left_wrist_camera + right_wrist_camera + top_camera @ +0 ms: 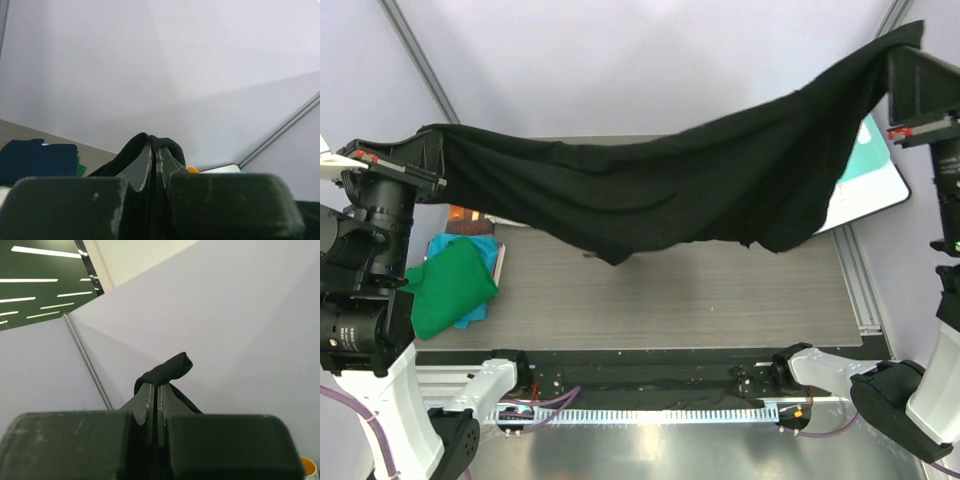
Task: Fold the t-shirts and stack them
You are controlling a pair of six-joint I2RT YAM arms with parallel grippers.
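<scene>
Both pairs of jaws pinch the black t-shirt (650, 190), stretched between them, seemingly airborne.

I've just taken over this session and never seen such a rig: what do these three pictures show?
You see two robot arms, each ending in a two-finger gripper. The wide picture looks down from above and behind them. The other two come from cameras on the wrists, looking along the fingers. The left gripper and right gripper are both shut on one black t-shirt, stretched in the air above the table. At the table's left, a green t-shirt lies over a teal one. A teal-and-white board sits far right.
</scene>
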